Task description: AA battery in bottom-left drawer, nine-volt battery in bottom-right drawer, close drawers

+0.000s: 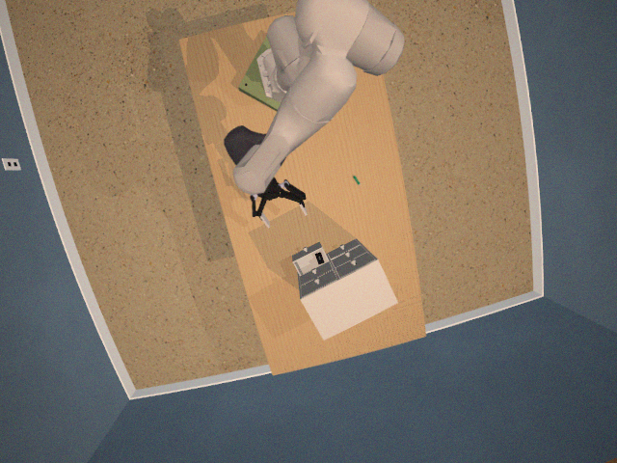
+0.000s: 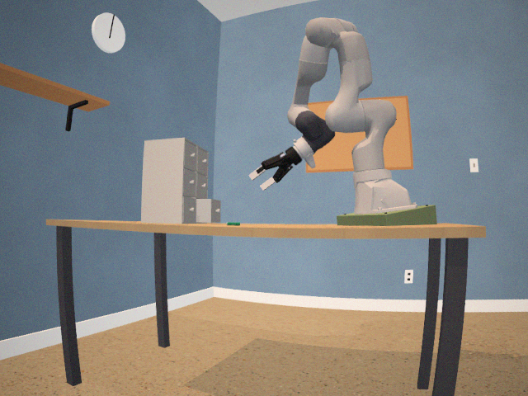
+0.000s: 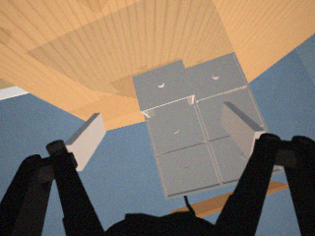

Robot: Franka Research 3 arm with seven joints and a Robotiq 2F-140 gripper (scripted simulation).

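The pale chest [image 1: 348, 299] [image 2: 162, 183] [image 3: 187, 172] stands upright with grey drawer fronts. Its bottom right drawer [image 1: 302, 264] [image 2: 207, 210] [image 3: 159, 88] stands well out; the other drawers look pushed in. The black nine-volt battery [image 1: 319, 258] lies inside that drawer, near its inner end; it is visible in the top view. The green AA battery [image 1: 356, 179] [image 2: 233, 223] lies on the table, in front of the chest's left side. My gripper [image 1: 286, 218] [image 2: 257, 181] [image 3: 160, 118] is open and empty, high above the table in front of the chest, tilted toward it.
The wooden table [image 1: 348, 134] [image 2: 298, 230] carries the arm's green base plate [image 1: 258, 96] [image 2: 362, 219] at the far end from the chest. A wall shelf [image 2: 46, 85] [image 3: 228, 199] is beyond the chest. The table's side edge is well away from the open drawer's side.
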